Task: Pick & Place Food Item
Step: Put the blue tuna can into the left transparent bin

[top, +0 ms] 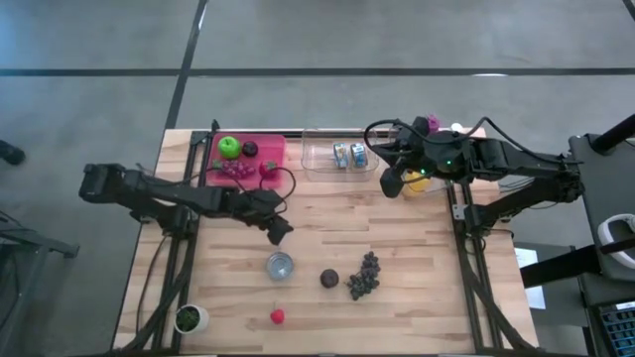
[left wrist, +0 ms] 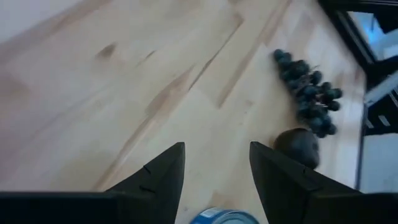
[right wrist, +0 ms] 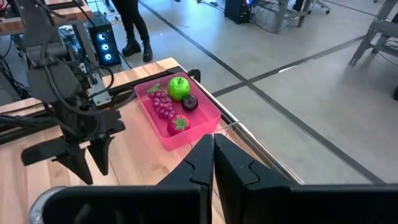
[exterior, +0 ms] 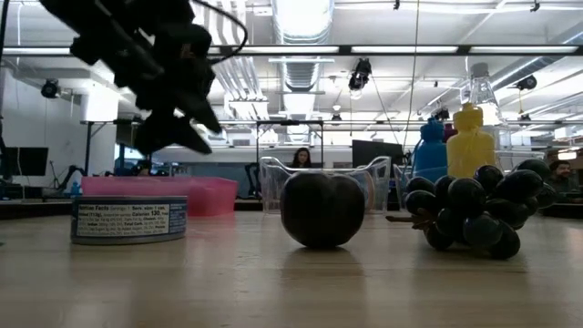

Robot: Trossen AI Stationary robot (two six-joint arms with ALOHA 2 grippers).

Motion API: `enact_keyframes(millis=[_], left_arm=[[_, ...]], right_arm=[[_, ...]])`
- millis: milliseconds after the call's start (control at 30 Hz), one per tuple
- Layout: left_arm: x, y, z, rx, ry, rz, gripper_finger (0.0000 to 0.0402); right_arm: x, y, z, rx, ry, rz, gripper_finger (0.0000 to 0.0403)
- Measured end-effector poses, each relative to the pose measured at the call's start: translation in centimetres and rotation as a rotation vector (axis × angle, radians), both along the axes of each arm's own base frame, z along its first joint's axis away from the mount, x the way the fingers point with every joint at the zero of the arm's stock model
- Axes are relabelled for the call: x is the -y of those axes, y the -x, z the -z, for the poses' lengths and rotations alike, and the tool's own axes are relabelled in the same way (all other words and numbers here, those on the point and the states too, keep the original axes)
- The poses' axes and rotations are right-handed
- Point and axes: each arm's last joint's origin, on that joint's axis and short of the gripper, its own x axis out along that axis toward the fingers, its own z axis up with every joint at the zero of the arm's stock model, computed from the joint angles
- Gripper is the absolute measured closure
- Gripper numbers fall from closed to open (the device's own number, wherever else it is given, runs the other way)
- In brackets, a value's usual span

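The left hand (top: 278,231) hovered empty, fingers spread, just above the tin can (top: 280,266), with the dark plum (top: 329,279) and grapes (top: 364,275) beyond it on the worktop (top: 417,248), positioned for a descent; the right hand (top: 392,184) waited pressed together.

So in the high view we've got the table (top: 327,213) filling the middle of the frame. Upper left of it sits a tray (top: 273,151) with an apple (top: 229,147), a plum (top: 251,150), some grapes (top: 234,170) and a strawberry (top: 267,170) in it. Right of that, top centre, a clear bin (top: 319,157) holds two cans (top: 348,155). Lower centre, left to right, we see a can (top: 280,266), a second plum (top: 329,279) and a grape bunch (top: 364,276). Below the can lies a second strawberry (top: 278,316), and a small cup (top: 190,318) sits at the lower left corner. Bottles (top: 429,125) stand at the upper right.
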Motion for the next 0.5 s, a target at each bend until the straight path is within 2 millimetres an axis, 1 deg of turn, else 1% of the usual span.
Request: enact_keyframes(millis=[100,233,400,500], left_arm=[[0.0,-0.5,-1.5,0.005,-0.036,0.037,0.0213],[0.0,-1.0,-3.6,-0.039,-0.079,0.081,0.0209],[0.0,-0.8,-6.1,-0.138,-0.101,0.108,0.0205],[0.0,-0.4,-6.8,-0.209,-0.102,0.105,0.0202]], right_arm=[[0.0,0.0,0.0,0.000,0.000,0.000,0.0394],[0.0,0.0,0.0,0.001,0.000,0.000,0.0394],[0.0,0.0,0.0,-0.004,0.007,-0.004,0.0394],[0.0,0.0,0.0,-0.006,0.010,-0.005,0.0394]])
